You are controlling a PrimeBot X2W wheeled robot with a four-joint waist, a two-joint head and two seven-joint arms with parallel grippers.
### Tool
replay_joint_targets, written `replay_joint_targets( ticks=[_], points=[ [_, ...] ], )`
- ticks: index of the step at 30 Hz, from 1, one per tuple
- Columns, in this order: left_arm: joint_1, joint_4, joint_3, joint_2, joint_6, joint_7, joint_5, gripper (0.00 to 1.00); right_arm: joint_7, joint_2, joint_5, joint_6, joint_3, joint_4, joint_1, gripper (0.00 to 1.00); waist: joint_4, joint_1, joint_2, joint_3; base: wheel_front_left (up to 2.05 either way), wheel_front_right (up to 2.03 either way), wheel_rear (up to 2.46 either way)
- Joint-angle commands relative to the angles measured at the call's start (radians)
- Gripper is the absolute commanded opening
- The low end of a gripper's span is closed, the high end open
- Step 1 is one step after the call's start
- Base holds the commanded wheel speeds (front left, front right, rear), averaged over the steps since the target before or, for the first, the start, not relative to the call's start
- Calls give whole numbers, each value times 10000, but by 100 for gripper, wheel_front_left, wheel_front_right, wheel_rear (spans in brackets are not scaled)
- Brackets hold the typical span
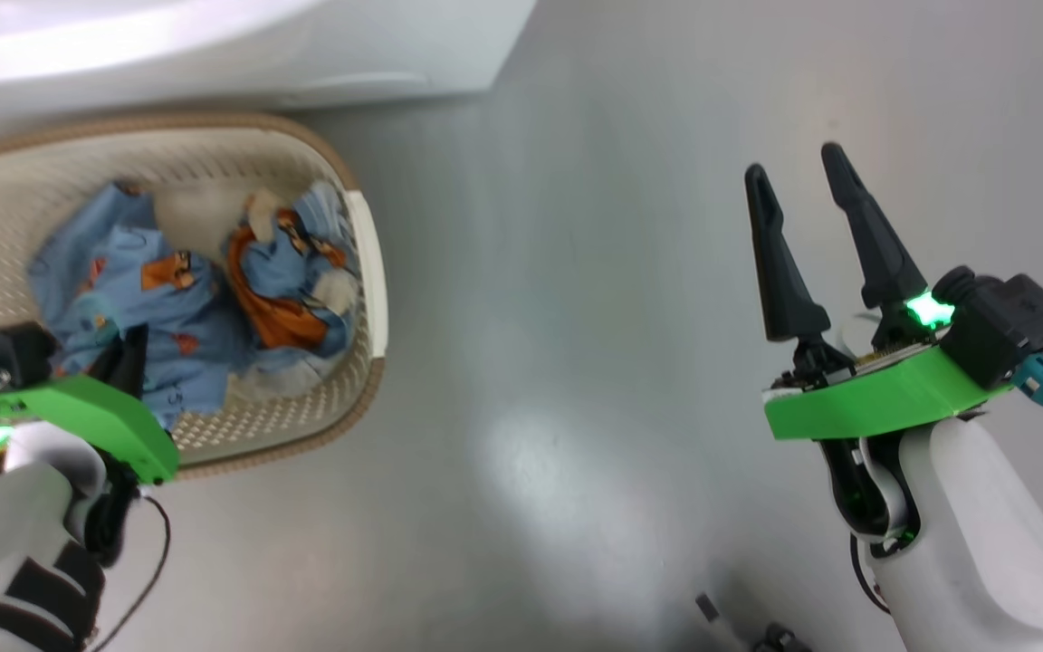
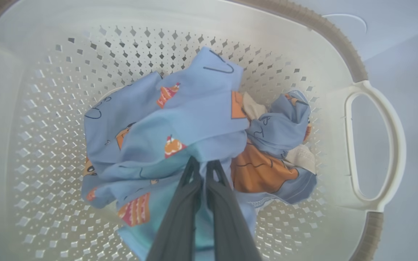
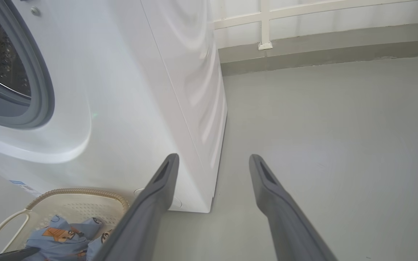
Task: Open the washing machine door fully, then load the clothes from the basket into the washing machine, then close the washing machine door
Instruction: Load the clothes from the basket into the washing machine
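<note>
L gripper point(image 2: 202, 163) is clamped on the clothes point(image 2: 180, 123) at basket point(image 2: 372, 152) centre, R gripper point(image 1: 802, 177) is held wide at 3 o'clock; a straight lift is advised so trailing fabric is cleared.

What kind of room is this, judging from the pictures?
Probably a laundry area: a white front-loading washing machine stands on a plain grey floor, with a basket of clothes beside it.

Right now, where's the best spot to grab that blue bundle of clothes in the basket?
Probably a raised fold on top of the clothes, coming straight down from above: the basket walls block the sides. The left gripper is shut on the clothes at such a fold.
</note>
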Motion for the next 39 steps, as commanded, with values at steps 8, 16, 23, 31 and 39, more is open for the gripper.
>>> replay_joint_targets(
  ticks=[8,16,23,31,39],
  points=[
    [920,-1223,925,412,8,-301,272,0,-80,-297,173,56,-58,48,1041,100,730,0,0,-2007,0,0,0],
    [2229,-2535,2928,163,8,-304,2062,0,-80,-542,334,56,-278,166,1742,100,1108,0,0,-3202,0,0,0],
    [3558,-3757,4522,-321,8,-305,3618,0,-80,-737,511,56,-347,269,2296,100,1310,0,0,-4240,0,0,0],
    [5042,-5284,6027,-772,8,-305,4949,0,-80,-836,656,56,-431,314,2836,100,1404,0,0,-5140,0,0,0],
    [6414,-7477,7256,-1324,8,-306,6248,0,-80,-935,747,56,-682,292,3402,100,1745,0,0,-5705,0,0,0]
  ],
)
